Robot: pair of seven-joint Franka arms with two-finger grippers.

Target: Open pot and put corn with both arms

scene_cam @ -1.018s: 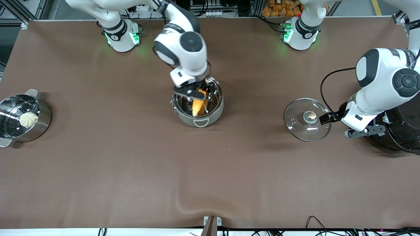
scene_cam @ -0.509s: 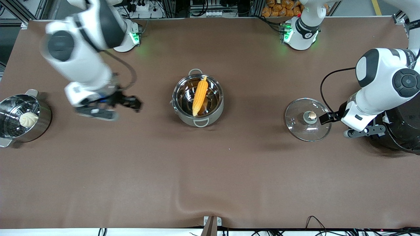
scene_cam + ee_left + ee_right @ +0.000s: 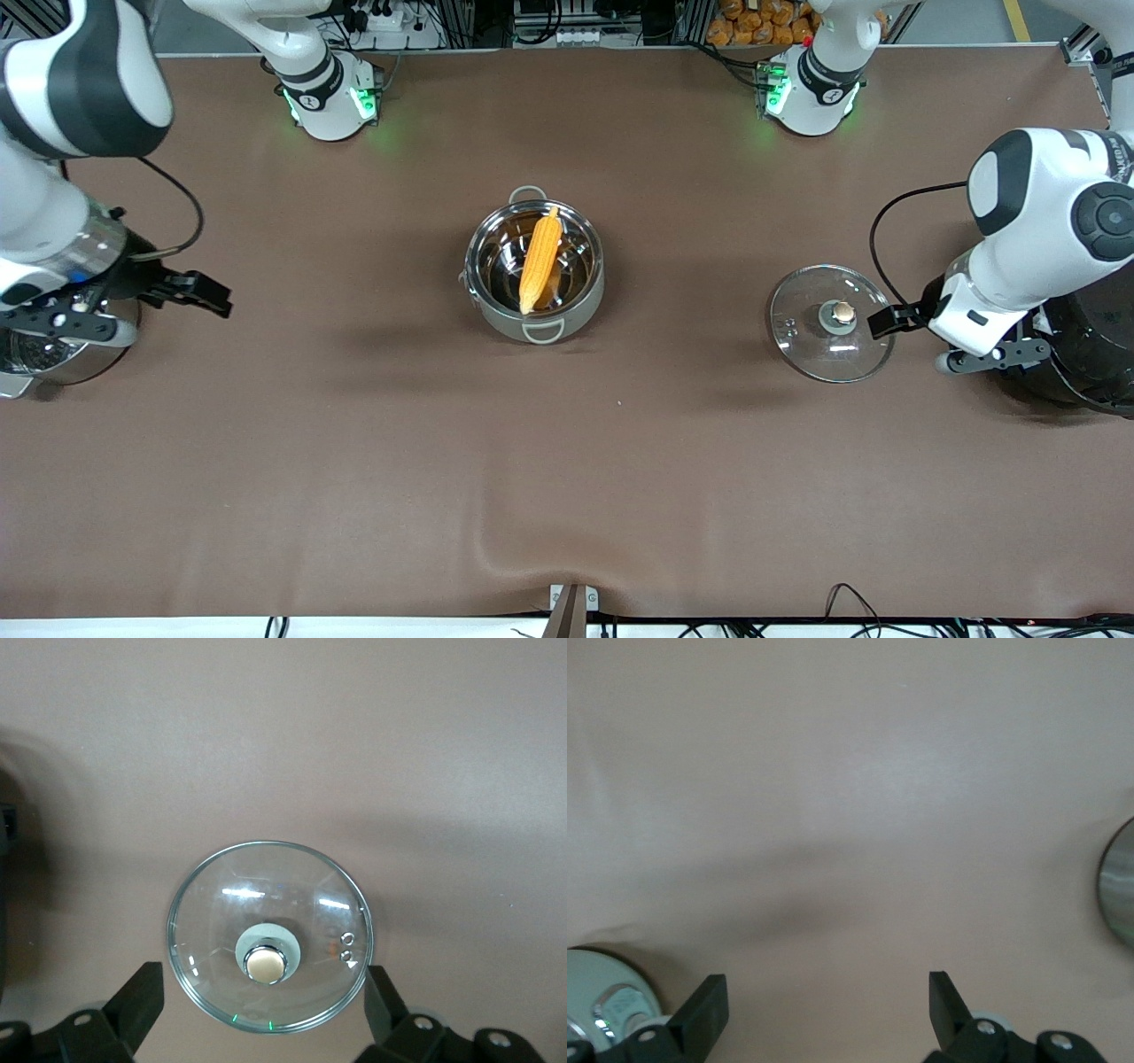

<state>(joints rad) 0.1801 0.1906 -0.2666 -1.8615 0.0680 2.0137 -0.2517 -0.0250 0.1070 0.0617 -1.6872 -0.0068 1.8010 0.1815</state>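
Note:
The steel pot (image 3: 574, 297) stands open in the middle of the table. The yellow-orange corn (image 3: 540, 259) lies in it, leaning on the rim at the side toward the robots' bases. The glass lid (image 3: 811, 346) with its bronze knob (image 3: 840, 311) lies flat on the table toward the left arm's end. My left gripper (image 3: 886, 319) is open and empty beside the lid. In the left wrist view the lid (image 3: 213, 912) lies between the spread fingers of this gripper (image 3: 261, 983). My right gripper (image 3: 202, 297) is open and empty by the steamer pot, and the right wrist view shows it (image 3: 826, 990) over bare cloth.
The steel steamer pot (image 3: 53, 361) stands at the right arm's end, mostly hidden under the right arm. The big black rice cooker (image 3: 1094, 354) stands at the left arm's end, under the left arm. A brown cloth (image 3: 567, 461) covers the table.
My right gripper let go of the corn in the pot and swung away to the right arm's end, over the steamer pot. The corn stays in the pot. The left arm hardly moved.

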